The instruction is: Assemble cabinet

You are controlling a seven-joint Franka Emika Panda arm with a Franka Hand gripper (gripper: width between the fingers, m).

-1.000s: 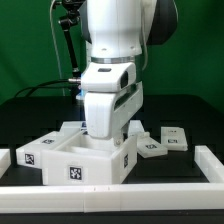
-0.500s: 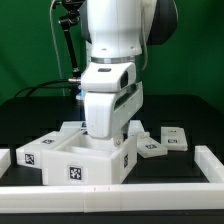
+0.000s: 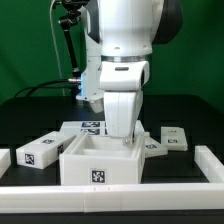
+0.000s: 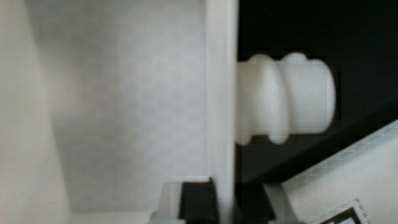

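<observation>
Exterior view frontal, wrist view close, sharing cabinet (image 3: 98, 165)

This is a robotics lab. Behind the gripper (image 4: 226, 200) hangs a green backdrop (image 3: 30, 50). Around it lie a black table (image 3: 30, 110), a white rail (image 3: 110, 195) and the tagged cabinet (image 3: 72, 168).

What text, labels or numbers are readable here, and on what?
None readable in either view.
Only patterned fiducial tags, no characters: on the cabinet box, the panel at the exterior view's left, the panel at its right.
</observation>
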